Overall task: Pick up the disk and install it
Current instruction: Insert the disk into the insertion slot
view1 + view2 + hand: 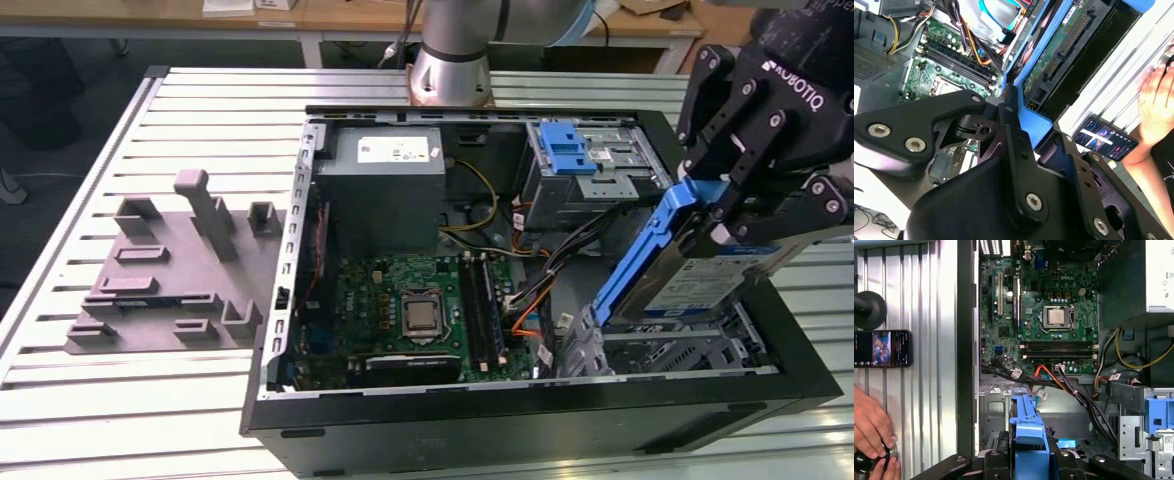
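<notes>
The fingers (727, 135) are pressed in on the disk (683, 272), pinching it across the blue carrier frame, which shows between them in both wrist views (1028, 437). In the exterior view the disk hangs steeply tilted at about four o'clock, its lower end dipping toward the perforated metal drive bay (667, 352) in that corner of the computer case (534, 420), not yet seated. I judge the drive dense and rigid for its flat shape, with a smooth silver face that would slip under a light grip and electronics that dislike knocks. The plastic frame looks slightly springy, so its long side rails seem the sound place to hold. Further out, the green motherboard (414, 300) lies at six o'clock, the grey power-supply box (387, 185) at eleven, and a ribbed blue latch (567, 150) at one. Loose orange and black cables (523, 310) run just beside the bay. A grey moulded fixture (174, 270) sits at nine o'clock on the ridged aluminium tabletop (134, 400). In the first wrist view a person's hand (871, 427) rests on the tabletop near a phone (881, 348).
</notes>
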Tool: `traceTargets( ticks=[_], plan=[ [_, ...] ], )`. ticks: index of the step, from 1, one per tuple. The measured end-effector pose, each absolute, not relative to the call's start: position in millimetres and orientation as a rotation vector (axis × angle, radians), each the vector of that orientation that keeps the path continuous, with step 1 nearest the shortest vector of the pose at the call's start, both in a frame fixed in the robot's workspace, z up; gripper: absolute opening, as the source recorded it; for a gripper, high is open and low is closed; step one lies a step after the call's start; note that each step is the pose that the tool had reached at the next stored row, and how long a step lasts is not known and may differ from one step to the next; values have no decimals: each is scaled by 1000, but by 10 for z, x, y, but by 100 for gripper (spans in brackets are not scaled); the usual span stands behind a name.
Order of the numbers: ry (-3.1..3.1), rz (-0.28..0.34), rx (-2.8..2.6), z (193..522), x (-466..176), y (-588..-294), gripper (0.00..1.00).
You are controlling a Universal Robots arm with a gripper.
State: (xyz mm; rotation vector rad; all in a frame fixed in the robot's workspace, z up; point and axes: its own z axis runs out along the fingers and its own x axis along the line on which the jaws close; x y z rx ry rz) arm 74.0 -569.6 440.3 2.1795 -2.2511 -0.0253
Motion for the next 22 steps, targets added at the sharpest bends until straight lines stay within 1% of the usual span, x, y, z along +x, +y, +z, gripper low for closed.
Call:
traceTargets(
  ticks=[21, 22],
  plan=[
    [-2251, -25, 2180, 4368, 743, -5696, 36],
    [-2251, -25, 2180, 4309, 743, -5696, 36]
  ],
)
